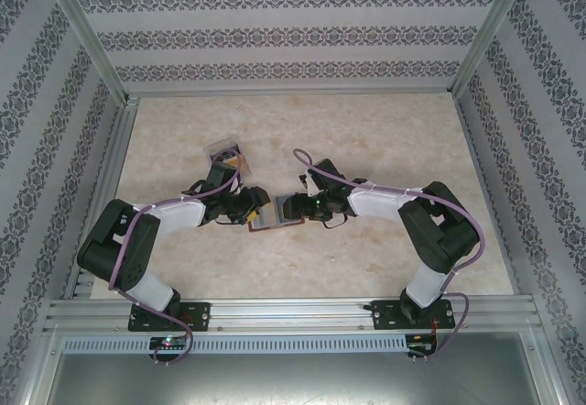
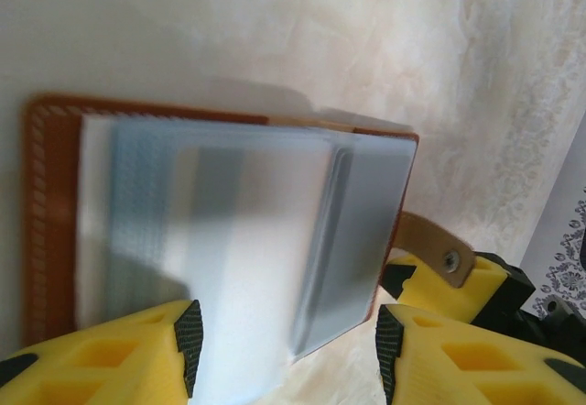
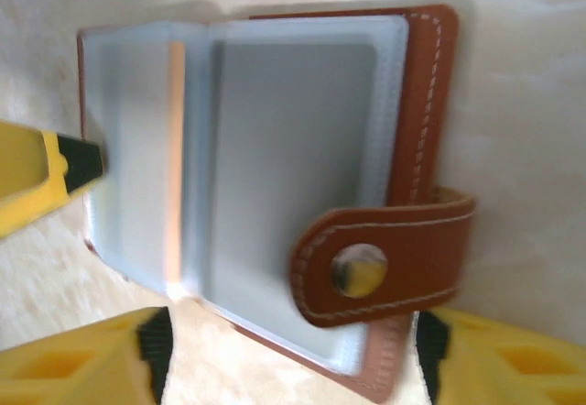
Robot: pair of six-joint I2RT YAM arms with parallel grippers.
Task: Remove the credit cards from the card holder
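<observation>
The card holder (image 1: 274,214) lies open on the table between both grippers, brown cover down and blue-grey sleeves (image 3: 293,148) up. No credit card can be told apart inside the cloudy sleeves. The snap strap (image 3: 385,258) is folded over the holder's near right corner. My left gripper (image 2: 288,350) is open, straddling a corner of the sleeve pages (image 2: 247,240), with one pad (image 2: 188,345) at the pages and the other clear of them. My right gripper (image 3: 293,359) is open around the opposite corner, both pads apart from the leather. The left gripper's fingertip (image 3: 78,162) rests against the sleeves' left edge.
A small clear plastic box (image 1: 226,155) with black and gold contents sits just behind the left gripper. Aluminium posts and patterned walls (image 1: 531,148) enclose the marble-look table (image 1: 385,130), and a metal rail (image 1: 293,313) runs along the near edge.
</observation>
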